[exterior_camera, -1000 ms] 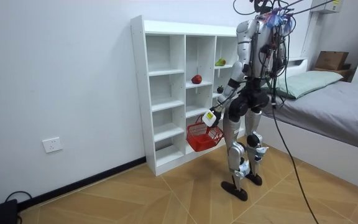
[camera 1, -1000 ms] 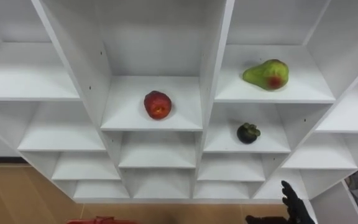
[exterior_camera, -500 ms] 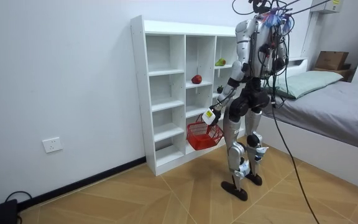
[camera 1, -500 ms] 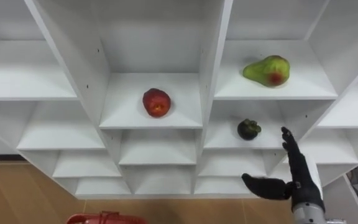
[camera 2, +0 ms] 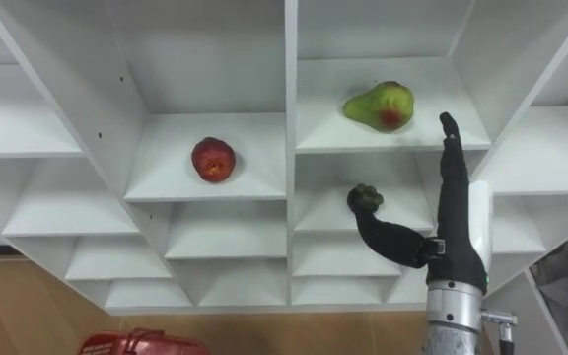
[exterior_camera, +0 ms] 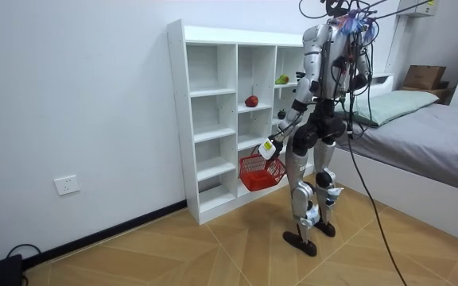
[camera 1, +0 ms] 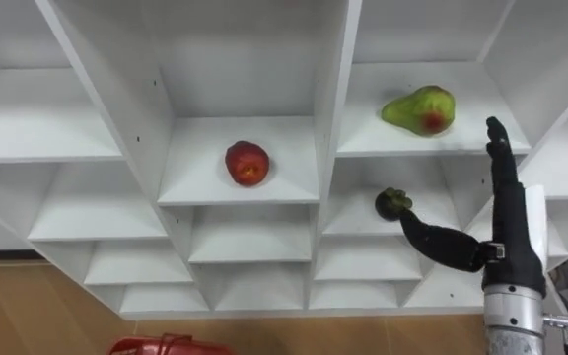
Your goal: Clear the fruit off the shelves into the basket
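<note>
A white closet (exterior_camera: 213, 119) of open shelves stands right in front of me. A red apple (camera 1: 247, 163) lies in the middle column. A green pear with a red blush (camera 1: 422, 108) lies one column to the right, on the shelf above a small dark round fruit (camera 1: 390, 201). My right hand (camera 1: 511, 237) is raised before that right column and is open. Its fingers point forward beside the pear's shelf, and its thumb stretches left with its tip in front of the dark fruit. My left hand (exterior_camera: 269, 149) hangs low, shut on the handle of a red basket (exterior_camera: 261, 173).
The red basket's rim (camera 1: 166, 347) peeks in at the bottom edge, over the wooden floor. The other shelf compartments hold nothing. A bed (exterior_camera: 436, 135) stands behind me on the room view's right.
My right hand has risen from the bottom edge to the height of the pear's shelf. Its thumb is now in front of the dark fruit. The fruits and the basket have stayed where they were.
</note>
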`<state>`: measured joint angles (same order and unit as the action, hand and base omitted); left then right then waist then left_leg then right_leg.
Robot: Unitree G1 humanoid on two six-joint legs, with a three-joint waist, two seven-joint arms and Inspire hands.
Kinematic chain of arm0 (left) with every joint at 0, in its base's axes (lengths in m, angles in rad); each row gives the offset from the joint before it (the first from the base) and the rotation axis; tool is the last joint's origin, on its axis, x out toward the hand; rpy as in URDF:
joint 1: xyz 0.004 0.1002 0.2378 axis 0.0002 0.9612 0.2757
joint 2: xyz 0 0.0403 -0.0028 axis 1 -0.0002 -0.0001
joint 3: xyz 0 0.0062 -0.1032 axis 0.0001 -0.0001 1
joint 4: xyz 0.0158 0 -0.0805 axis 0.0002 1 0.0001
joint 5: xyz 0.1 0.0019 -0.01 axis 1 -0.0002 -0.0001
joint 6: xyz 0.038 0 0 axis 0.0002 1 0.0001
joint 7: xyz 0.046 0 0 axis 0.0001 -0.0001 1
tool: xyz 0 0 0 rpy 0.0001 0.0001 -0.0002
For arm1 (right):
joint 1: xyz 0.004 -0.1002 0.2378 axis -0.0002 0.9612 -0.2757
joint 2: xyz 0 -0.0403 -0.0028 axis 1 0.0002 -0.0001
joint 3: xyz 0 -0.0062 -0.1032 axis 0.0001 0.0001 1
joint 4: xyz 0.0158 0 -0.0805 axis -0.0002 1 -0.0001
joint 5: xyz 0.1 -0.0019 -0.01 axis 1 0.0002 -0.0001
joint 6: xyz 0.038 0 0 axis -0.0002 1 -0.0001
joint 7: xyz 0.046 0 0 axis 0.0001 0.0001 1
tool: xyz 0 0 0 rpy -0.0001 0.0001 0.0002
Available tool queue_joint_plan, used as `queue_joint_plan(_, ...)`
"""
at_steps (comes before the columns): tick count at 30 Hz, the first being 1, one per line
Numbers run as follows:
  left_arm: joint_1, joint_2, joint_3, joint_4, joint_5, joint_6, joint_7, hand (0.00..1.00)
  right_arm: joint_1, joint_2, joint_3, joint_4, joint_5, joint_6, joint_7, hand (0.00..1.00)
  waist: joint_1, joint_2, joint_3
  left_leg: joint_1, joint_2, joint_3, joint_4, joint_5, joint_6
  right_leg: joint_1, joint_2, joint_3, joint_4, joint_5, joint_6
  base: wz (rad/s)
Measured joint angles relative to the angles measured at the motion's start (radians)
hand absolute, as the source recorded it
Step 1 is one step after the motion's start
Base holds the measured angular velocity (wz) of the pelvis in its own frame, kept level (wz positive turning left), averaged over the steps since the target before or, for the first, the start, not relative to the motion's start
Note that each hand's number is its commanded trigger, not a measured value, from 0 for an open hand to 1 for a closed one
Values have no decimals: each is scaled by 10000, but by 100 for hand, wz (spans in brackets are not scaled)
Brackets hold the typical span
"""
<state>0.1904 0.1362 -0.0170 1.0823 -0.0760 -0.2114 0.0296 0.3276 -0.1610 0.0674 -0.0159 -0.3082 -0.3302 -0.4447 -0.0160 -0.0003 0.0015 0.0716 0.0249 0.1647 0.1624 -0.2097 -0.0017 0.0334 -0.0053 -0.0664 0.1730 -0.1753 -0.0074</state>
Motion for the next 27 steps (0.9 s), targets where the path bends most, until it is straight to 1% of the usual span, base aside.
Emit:
queue_joint_plan(3, -22, 34, 0, 78, 8, -5, -1, 100, -5, -128, -2, -366, -173, -1, -14, 0, 169, 72, -21, 1, 14, 26, -98, 0, 1, -104, 47, 131, -2, 27, -19, -12)
queue_joint_plan(6, -18, 128, 5, 74, 8, -6, -26, 100, -7, -221, -4, -730, -176, -9, -100, 0, 215, 91, -22, -76, 41, 24, -104, 2, -2, -134, 75, 123, -11, 47, -43, -3)
queue_joint_plan(9, -7, 136, 5, 76, 8, -5, -50, 100, -16, -343, -4, -937, -176, -8, -182, 0, 236, 105, -15, -77, 41, 24, -104, 2, -2, -130, 73, 114, -18, 47, -43, 0)
queue_joint_plan(18, -58, 151, -22, 163, 1, 17, -167, 100, -27, -343, 1, -1214, -341, 0, -207, 0, 229, 66, -10, -69, 40, 27, -105, 2, -1, -123, 68, 115, -2, 47, -43, 0)
queue_joint_plan(21, -76, 166, -307, 204, -2, 100, -166, 100, -154, -344, 2, -1214, -334, 10, -317, 0, 226, 41, -14, -62, 39, 28, -94, 3, 0, -127, 70, 126, 10, 46, -42, 0)
queue_joint_plan(27, -77, 166, -448, 196, -3, 109, -128, 100, -206, -342, 63, -1211, -404, 10, -414, 0, 233, -7, -5, -76, 39, 22, -101, 2, 0, -137, 75, 145, -7, 46, -42, 0)
